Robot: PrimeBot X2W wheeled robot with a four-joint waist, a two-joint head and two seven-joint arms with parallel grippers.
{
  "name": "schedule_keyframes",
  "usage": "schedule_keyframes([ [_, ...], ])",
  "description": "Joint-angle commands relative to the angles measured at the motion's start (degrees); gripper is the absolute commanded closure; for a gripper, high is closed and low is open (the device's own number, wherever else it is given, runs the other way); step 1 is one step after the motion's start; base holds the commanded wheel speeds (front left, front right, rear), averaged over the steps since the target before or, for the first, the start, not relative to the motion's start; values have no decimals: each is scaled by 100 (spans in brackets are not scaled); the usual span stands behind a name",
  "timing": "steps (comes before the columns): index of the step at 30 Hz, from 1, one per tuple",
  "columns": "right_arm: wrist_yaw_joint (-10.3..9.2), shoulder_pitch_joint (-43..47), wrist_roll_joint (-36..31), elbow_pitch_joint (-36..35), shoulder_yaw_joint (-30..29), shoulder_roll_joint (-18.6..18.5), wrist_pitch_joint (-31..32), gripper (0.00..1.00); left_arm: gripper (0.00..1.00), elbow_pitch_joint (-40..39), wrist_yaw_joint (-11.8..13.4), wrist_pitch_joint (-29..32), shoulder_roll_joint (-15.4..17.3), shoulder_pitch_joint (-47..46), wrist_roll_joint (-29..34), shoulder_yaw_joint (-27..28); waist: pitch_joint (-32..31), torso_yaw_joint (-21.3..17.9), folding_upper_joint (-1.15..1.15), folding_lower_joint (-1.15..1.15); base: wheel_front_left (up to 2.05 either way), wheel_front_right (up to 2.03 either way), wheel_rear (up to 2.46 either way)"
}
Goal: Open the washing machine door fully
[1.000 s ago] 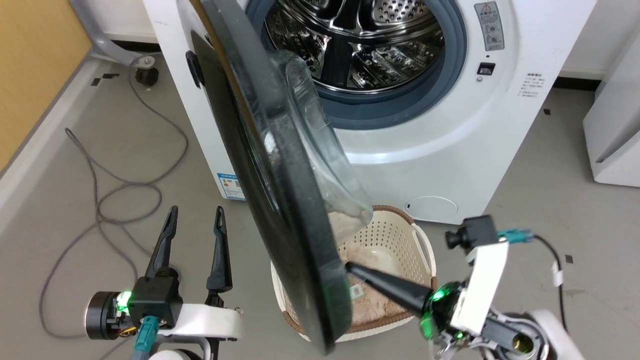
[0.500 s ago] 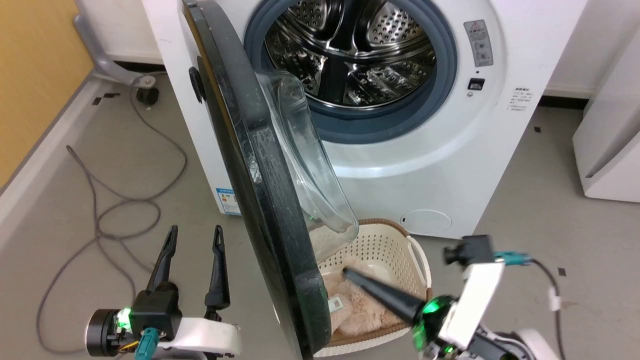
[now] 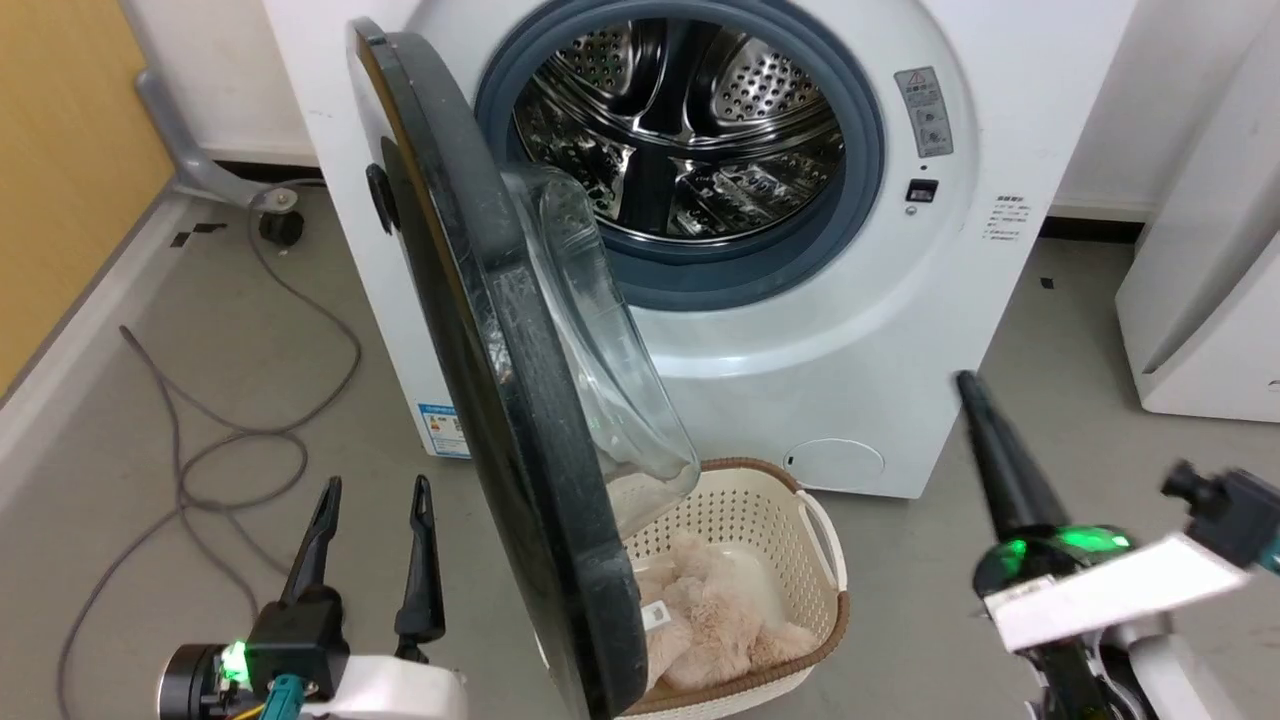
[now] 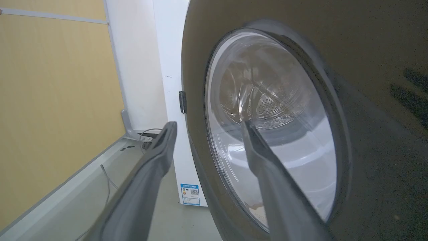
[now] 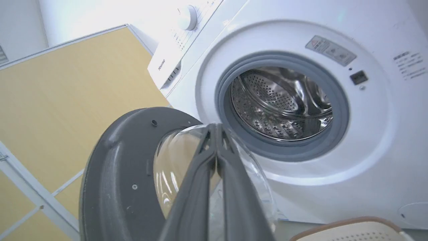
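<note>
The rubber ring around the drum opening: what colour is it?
The rubber ring is blue-grey; the head view shows it best.

— Spotting anything at bottom centre?
— Seeing a cream perforated basket (image 3: pixel 745 505) sitting on the grey floor (image 3: pixel 1080 330), holding beige fluffy fabric (image 3: pixel 720 620).
— And looking left?
— Noticing a grey cable (image 3: pixel 176 430) looping across the lower left, a yellow panel (image 3: pixel 60 150) filling the upper left, a white appliance (image 3: pixel 1200 300) standing at the right edge.

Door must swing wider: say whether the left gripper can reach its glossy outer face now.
Probably yes. The left gripper sits open beside the washing machine door, on its outer side, fingers aimed at it; nothing stands between.
</note>
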Motion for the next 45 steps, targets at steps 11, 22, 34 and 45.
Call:
schedule_keyframes([
  [11, 6, 314, -3455, 10, -1112, 156, -631, 100, 0, -42, -4, -32, 6, 171, 12, 97, -116, -105, 0, 0, 0, 0, 0],
  [22, 6, 1205, -5072, 128, -1774, 831, -633, 100, 0, -33, -5, -32, 6, 230, 2, 111, -200, -139, 0, 0, 0, 0, 0],
  [34, 6, 1607, -5085, 228, -1847, 975, -633, 0, 0, -12, 8, -32, 6, 269, -57, 151, -204, -187, 0, 0, 0, 0, 0],
  [45, 6, 1610, -5144, 282, -1872, 977, -633, 0, 100, -127, 56, -32, 6, 141, -60, 236, -195, -122, 0, 0, 0, 0, 0],
])
